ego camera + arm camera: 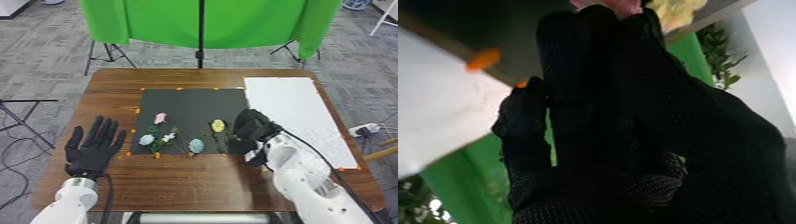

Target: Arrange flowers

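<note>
Lying on the black mat (pixel 191 102), the flowers (pixel 218 126) sit left of the right hand (pixel 252 125), fingers curled shut, any hold impossible to tell; the left hand (pixel 89 158) spreads wide, empty.

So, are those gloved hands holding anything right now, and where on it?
The left hand holds nothing. Whether the right hand holds anything cannot be told: its black glove could hide a hold, though a pink flower shows past it.
</note>
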### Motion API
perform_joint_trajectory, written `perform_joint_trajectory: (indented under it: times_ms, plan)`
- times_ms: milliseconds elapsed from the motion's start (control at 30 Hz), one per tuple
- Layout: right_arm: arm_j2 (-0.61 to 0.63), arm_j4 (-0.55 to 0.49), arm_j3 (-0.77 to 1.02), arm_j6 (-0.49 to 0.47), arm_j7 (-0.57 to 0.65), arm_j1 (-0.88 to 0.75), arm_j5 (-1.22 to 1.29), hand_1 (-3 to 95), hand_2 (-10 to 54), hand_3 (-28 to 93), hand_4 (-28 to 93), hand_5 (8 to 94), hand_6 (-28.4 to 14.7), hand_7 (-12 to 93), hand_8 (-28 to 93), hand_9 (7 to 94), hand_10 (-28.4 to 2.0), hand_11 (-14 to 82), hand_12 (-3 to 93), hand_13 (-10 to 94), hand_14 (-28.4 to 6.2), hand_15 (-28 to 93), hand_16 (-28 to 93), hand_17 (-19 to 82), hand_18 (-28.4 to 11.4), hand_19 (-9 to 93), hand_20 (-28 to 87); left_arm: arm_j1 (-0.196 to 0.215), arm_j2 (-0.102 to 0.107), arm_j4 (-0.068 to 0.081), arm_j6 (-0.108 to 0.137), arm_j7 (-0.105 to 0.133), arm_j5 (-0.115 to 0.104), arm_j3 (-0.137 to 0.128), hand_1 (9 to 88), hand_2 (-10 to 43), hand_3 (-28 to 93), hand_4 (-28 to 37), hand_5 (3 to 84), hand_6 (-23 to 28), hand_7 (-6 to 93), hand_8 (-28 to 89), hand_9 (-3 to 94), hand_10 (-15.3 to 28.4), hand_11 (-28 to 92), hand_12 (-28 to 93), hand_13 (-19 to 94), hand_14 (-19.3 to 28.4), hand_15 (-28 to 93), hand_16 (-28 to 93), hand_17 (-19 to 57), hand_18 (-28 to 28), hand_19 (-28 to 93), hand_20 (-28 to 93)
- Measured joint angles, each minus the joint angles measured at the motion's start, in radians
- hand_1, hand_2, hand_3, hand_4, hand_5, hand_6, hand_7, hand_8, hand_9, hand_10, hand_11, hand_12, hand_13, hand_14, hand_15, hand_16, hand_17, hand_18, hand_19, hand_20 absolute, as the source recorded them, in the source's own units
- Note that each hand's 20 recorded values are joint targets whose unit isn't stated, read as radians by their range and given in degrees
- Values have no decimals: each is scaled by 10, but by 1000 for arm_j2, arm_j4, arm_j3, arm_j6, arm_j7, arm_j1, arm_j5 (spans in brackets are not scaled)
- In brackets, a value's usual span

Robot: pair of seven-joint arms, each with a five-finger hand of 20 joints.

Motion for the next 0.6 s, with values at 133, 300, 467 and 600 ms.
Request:
perform_joint_trajectory:
  times_ms: [133,300,467,600]
  plan:
    - [-16,-8,1,-1,4,-16,3,599,-95,721,-283,720,15,263,-62,799,-102,77,364,631,-89,560,406,295,-205,858,469,-1,0,0,5,-1,1,-1,288,141,764,-283,464,98,145,-100,427,169,224,108,317,170,427,-90,-75,140,389,136]
    - [-16,-23,5,3,14,-20,24,591,-95,728,-283,705,23,216,-74,802,-104,79,362,628,-95,577,399,293,-207,845,455,1,-1,-1,5,-1,1,-4,289,143,762,-283,475,100,143,-101,428,169,225,108,317,169,427,-92,-75,140,388,134]
    - [-16,-34,4,40,39,-25,26,583,-95,725,-283,697,26,185,-127,808,-107,87,373,626,-100,595,391,291,-211,841,445,1,-4,0,5,-1,0,-4,289,144,761,-283,479,101,140,-99,431,169,225,107,318,169,428,-92,-75,140,388,134]
    - [-16,-41,6,31,44,-26,30,582,-95,721,-283,688,26,178,-139,810,-110,91,378,626,-102,605,389,290,-213,839,442,2,-5,0,5,-1,0,-6,289,144,762,-283,481,101,141,-99,432,169,226,107,318,168,429,-92,-75,140,390,134]
